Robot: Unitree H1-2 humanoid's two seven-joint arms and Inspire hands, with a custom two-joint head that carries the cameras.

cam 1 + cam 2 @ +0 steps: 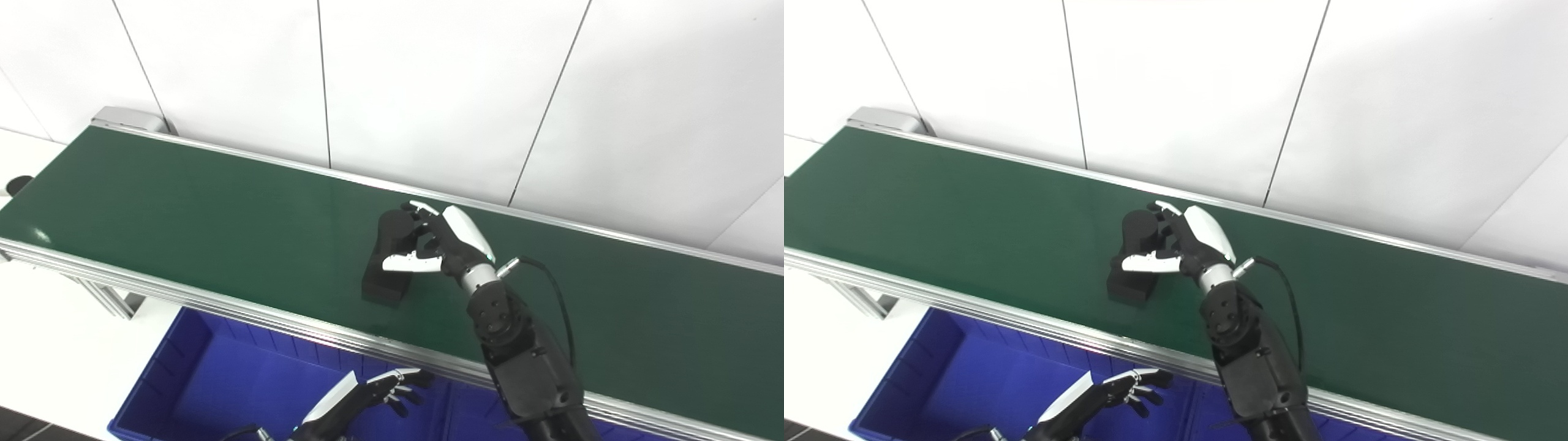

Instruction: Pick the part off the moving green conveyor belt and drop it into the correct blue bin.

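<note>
Now | right robot hand (pixel 438 242) clamped on black part (pixel 387 269) | left robot hand (pixel 367 398) fingers apart

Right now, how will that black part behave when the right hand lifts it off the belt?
The part looks like a rigid matte block, so probably stiff and not slippery. Flat base: unlikely to roll. The right hand wraps only its far top end, so it may tilt when lifted.

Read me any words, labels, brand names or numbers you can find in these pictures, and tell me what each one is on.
None: no readable text shows anywhere.
The black part, the green conveyor belt, the blue bin, the right hand, the left hand and the white wall panels all show plain surfaces, with no label or number.
</note>
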